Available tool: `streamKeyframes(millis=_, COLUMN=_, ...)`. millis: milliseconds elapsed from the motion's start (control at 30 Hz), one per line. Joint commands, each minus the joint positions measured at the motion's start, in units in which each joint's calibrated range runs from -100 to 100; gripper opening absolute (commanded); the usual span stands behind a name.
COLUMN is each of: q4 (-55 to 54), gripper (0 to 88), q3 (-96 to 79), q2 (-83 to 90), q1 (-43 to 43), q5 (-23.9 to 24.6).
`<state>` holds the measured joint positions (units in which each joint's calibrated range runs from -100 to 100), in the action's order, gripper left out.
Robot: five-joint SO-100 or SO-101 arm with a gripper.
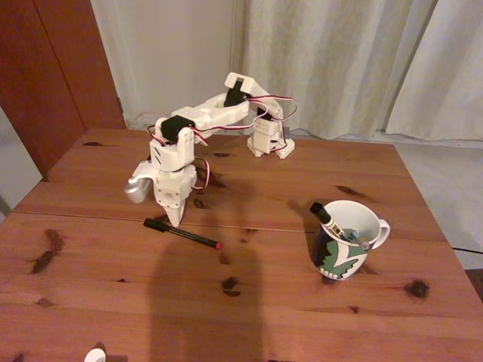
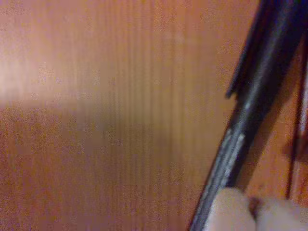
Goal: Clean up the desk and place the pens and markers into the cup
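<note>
1. Wrist view puts us right at the fingertips (image 2: 240,211): two pale tips sit at the bottom edge, pressed against the lower stretch of the thin black pen (image 2: 262,86), which runs steeply up the right side of the picture. The tips look close together beside the barrel, shut without the pen between them.

2. From the fixed view, we see the gripper (image 1: 175,219) pointing straight down at the pen's (image 1: 183,233) barrel just past the cap, the capped end lying to the picture's left. The pen lies flat, its long axis slanting down to the right and ending in the red tip, which points roughly toward the cup (image 1: 349,241).

3. We judge that the coming move turns on this: the fingers meet the pen near its middle rather than one end, so a lift may keep it fairly level.

4. The cup stands well apart to the right in the fixed view, with the white marker (image 1: 329,219), black cap up, leaning inside it beside another slim stick we cannot make out.

5. Beneath it all spreads the desk (image 1: 113,302), reddish-brown and knotted, a seam crossing just behind the pen. Pale curtains (image 1: 339,60) and a dark wooden door (image 1: 45,68) close off the room behind.
</note>
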<state>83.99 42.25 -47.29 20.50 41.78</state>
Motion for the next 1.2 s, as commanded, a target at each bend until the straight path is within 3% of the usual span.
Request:
streamKeyframes(millis=0, q4=0.2, gripper=9.8, q3=3.3, q2=0.8, q1=-1.2, q5=0.2)
streamKeyframes(millis=133, q4=0.2, gripper=13.3, q3=3.1, q2=0.7, q1=-1.6, q5=0.0)
streamKeyframes(millis=1167, q4=-8.5, gripper=13.3, q3=4.5, q2=-4.1, q1=-1.8, q5=1.1)
